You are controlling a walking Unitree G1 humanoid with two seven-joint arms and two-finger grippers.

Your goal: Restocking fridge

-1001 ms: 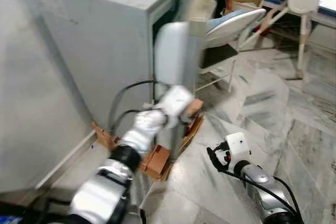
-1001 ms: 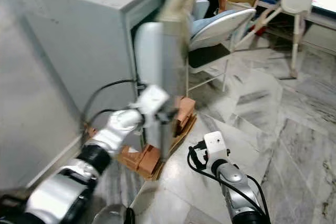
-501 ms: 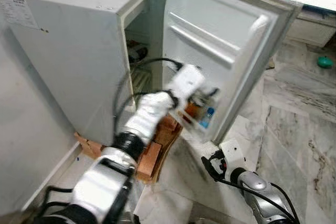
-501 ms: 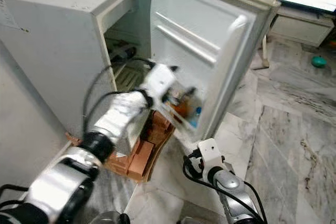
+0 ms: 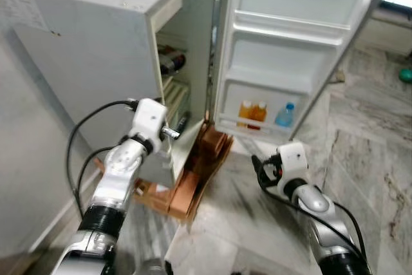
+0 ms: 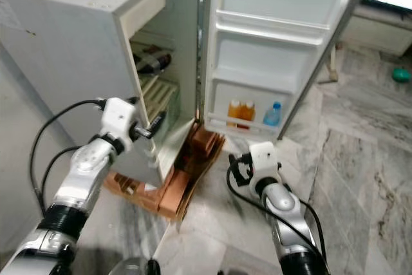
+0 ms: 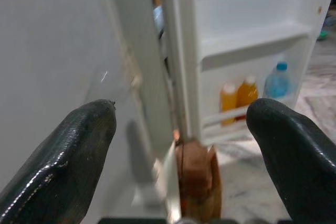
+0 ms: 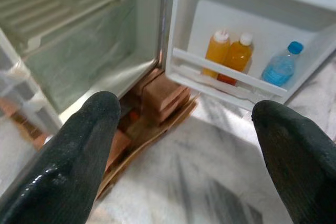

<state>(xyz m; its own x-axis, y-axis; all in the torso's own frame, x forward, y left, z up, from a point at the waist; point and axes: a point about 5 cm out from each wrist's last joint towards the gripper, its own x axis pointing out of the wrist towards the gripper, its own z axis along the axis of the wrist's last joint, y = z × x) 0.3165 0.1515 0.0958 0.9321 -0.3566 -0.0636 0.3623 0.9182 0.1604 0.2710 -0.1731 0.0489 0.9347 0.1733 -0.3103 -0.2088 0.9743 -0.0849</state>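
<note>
Both of my grippers are empty with their fingers spread wide. From the head camera I see a small grey fridge (image 5: 96, 49) standing on a marble floor (image 5: 360, 178), its door (image 5: 293, 49) swung fully open toward me.

My left gripper (image 7: 181, 145) is raised in front of the fridge's open cabinet, near the lower front edge; through its wrist camera the two black fingers (image 7: 63, 166) sit far apart, framing the cabinet wall and the door beyond, touching nothing.

My right gripper (image 8: 194, 161) hangs lower, above the floor just in front of the door, also released, its fingers (image 8: 299, 156) wide apart and holding nothing.

The door's lowest shelf (image 5: 257, 123) carries two orange juice bottles (image 5: 252, 113) with pale caps, standing upright side by side and touching, and just beside them a clear blue-capped water bottle (image 5: 284, 115), also upright. The two door shelves above it look bare.

Inside the cabinet I can make out white wire racks (image 8: 63, 3) and a dark bottle (image 5: 172, 62) lying on its side on an upper rack.

The fridge rests on reddish-brown bricks (image 5: 199, 165) and a flattened piece of cardboard (image 8: 152, 135) under its front corner. A small green object (image 5: 405, 75), too small to identify, lies on the floor far off to my right.
</note>
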